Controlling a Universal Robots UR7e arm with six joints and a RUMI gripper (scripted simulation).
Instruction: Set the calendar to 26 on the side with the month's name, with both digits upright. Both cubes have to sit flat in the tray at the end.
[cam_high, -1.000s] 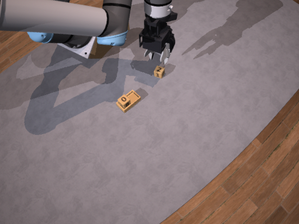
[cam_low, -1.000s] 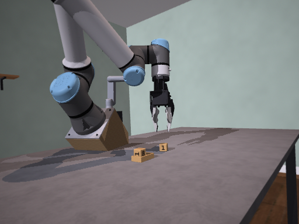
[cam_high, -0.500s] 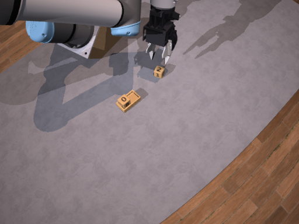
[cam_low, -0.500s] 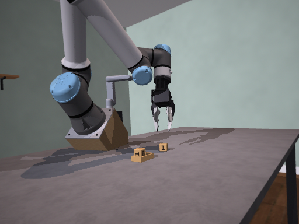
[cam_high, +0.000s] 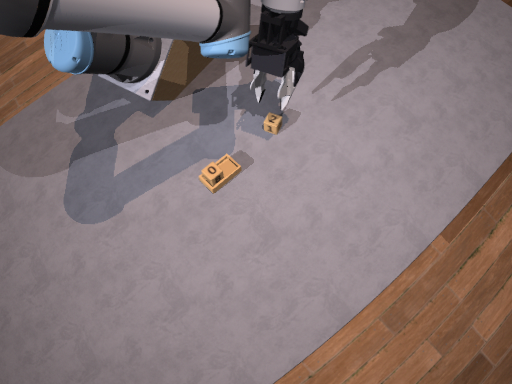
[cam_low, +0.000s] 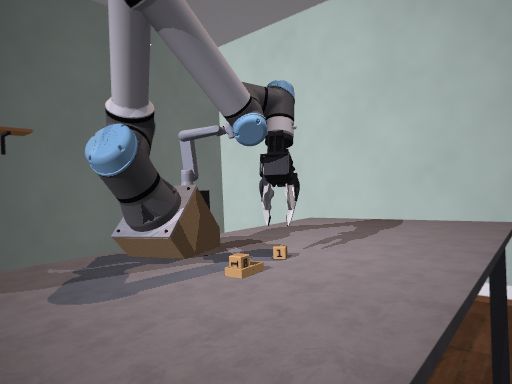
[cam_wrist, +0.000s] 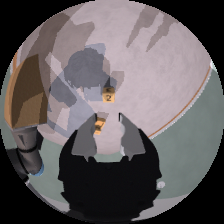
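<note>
A wooden tray (cam_high: 224, 172) lies on the grey table. One cube (cam_high: 212, 171) sits in its left slot with 0 on top; the right slot is empty. It also shows in the exterior view (cam_low: 239, 260). The other cube (cam_high: 272, 122) (cam_low: 280, 252) lies loose on the table beyond the tray, with 2 on top and 1 on a side. My gripper (cam_high: 272, 102) (cam_low: 278, 222) hangs well above this loose cube, pointing down, fingers partly apart and empty. In the wrist view the cube (cam_wrist: 109, 95) lies just ahead of the fingertips, and the tray (cam_wrist: 100, 125) shows between them.
The robot's wooden base (cam_low: 170, 230) stands behind and to the left of the tray. The table's curved edge (cam_high: 410, 250) runs along the right, with wooden floor beyond it.
</note>
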